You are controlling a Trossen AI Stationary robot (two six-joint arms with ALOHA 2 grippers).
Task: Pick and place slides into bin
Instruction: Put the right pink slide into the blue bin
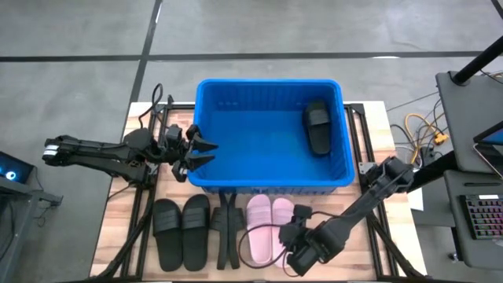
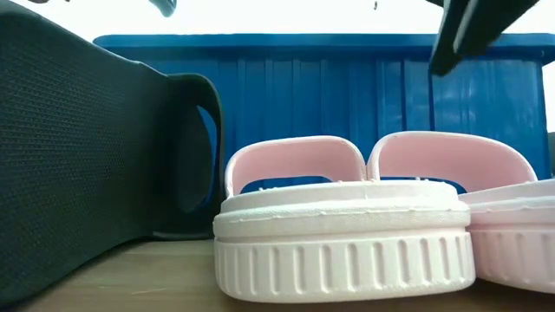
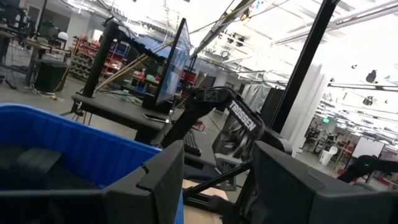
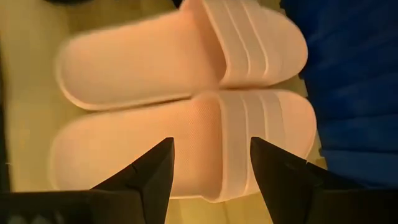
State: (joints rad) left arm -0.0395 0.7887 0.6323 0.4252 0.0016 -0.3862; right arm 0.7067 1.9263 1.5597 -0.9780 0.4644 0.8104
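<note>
Right gripper [image 4: 211, 171] open above pink slides [image 4: 186, 106]; "TROSSEN" on arm [image 3: 242, 118] past the bin [image 3: 68, 146].

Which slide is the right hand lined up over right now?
The pink slide nearest the right hand, the outer one of the pair; the other pink slide lies beside the black ones.

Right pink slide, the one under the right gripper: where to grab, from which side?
Judging by its pose, take the right pink slide from above, across its width. It lies flat, sole down, touching its pair along one long edge, so the heel end, clear of the strap, looks easiest. The right gripper hovers over it, fingers open. The free outer edge gives one finger room; the other must wedge between the pair.
</note>
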